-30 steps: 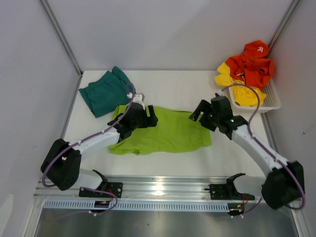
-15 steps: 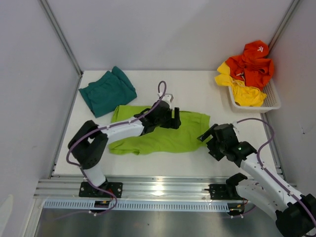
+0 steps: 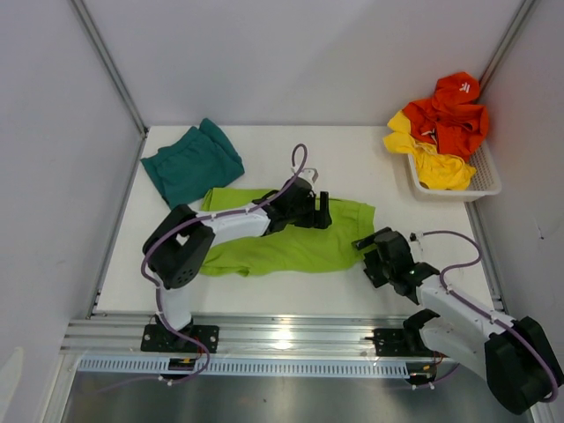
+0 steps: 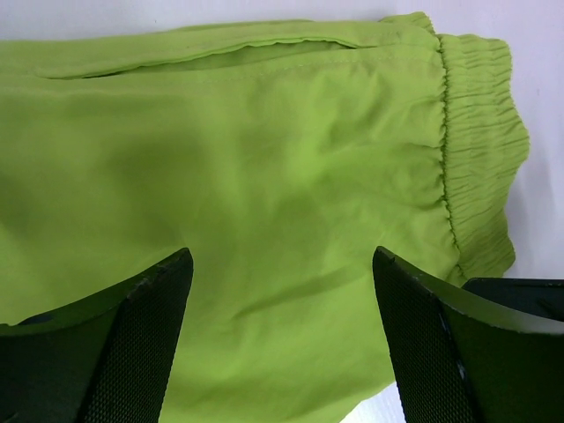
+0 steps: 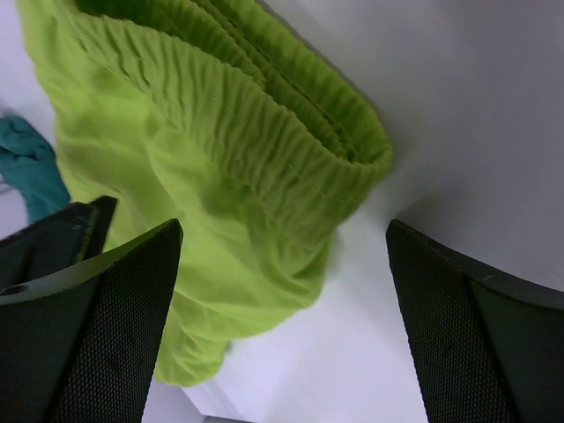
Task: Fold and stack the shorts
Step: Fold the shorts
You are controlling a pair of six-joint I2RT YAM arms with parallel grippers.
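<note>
So the left gripper point(image 3: 315, 210) and right gripper point(image 3: 368, 251) both hang open, empty, by the lime shorts point(image 3: 273, 247). I'd pinch both waistband point(image 5: 264, 132) corners evenly, through all layers, before folding.

Looks like a robot test lab: white counter point(image 3: 352, 150) boxed in by plain grey walls point(image 3: 264, 53), metal rail point(image 3: 291, 339) along the near edge, left arm point(image 3: 220, 231) and right arm point(image 3: 458, 304) bolted there.
</note>
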